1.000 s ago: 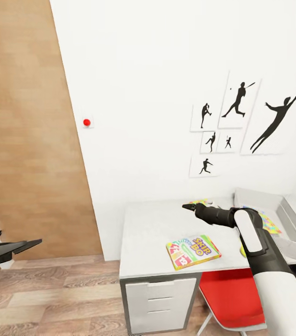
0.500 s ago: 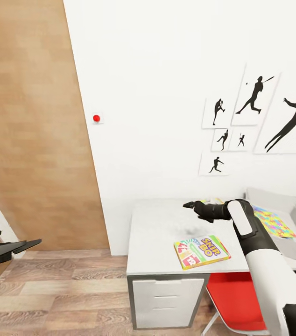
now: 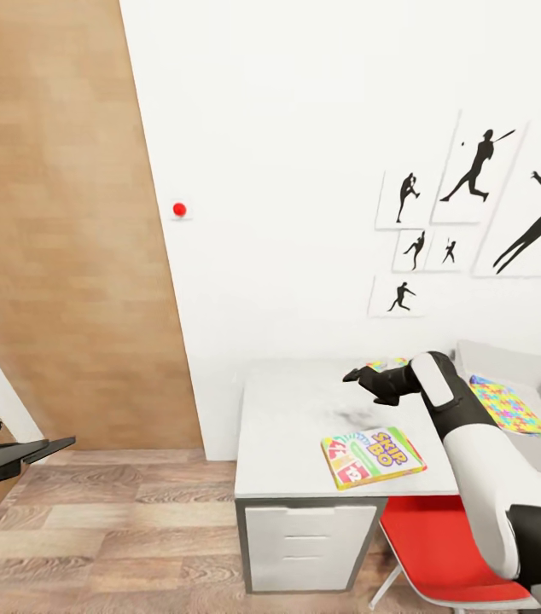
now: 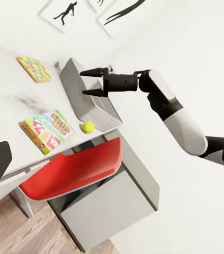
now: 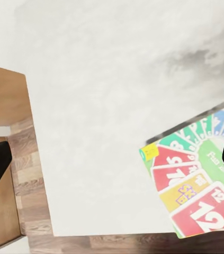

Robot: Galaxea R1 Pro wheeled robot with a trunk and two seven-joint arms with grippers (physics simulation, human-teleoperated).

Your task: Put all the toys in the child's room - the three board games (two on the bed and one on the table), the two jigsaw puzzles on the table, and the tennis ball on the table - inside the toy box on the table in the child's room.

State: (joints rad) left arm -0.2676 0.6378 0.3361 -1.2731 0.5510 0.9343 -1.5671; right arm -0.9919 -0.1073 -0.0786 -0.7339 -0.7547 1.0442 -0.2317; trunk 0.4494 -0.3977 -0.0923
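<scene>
We log the right tool point(image 4: 88, 82) out over the tabletop point(image 3: 292, 418), fingers spread apart w/ nothing between them (clearest in left wrist view). Left tool point(image 3: 44, 447) hangs off to the robot's left, above the wood floor point(image 3: 125, 529), well apart from the tabletop; we cannot tell whether it is open.

SKIP-BO game box point(image 3: 372, 456) lies flat near the tabletop's front edge, below the right forearm. One puzzle square point(image 3: 508, 403) sits inside the grey toy box point(image 3: 518, 368) at the tabletop's right end; a second puzzle square point(image 4: 33, 69) lies on the tabletop beside the toy box. Tennis ball point(image 4: 88, 126) rests at the tabletop edge by the toy box's near corner, above the red chair point(image 3: 441, 546).
</scene>
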